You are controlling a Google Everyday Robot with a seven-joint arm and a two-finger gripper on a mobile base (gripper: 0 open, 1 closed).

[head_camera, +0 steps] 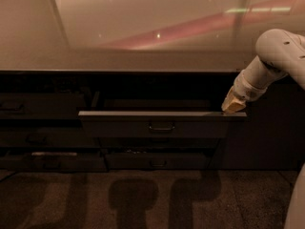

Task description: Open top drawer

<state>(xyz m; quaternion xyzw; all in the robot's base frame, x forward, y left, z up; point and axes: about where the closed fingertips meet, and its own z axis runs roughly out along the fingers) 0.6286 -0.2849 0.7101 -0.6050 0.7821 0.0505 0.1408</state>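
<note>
Top drawer (190,126) partly out; gripper (233,106) at its right top edge, can't tell grip state. Next: pull straight outward.

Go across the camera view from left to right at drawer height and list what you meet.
Left drawer front → pulled-out top drawer → gripper, at that drawer's right end → robot arm.

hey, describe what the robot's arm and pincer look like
The arm is smooth, rounded and off-white, with small dark dots on its shell. It narrows to a tan, wedge-shaped pincer, which sits at the right end of the top drawer. No cables show.
</note>
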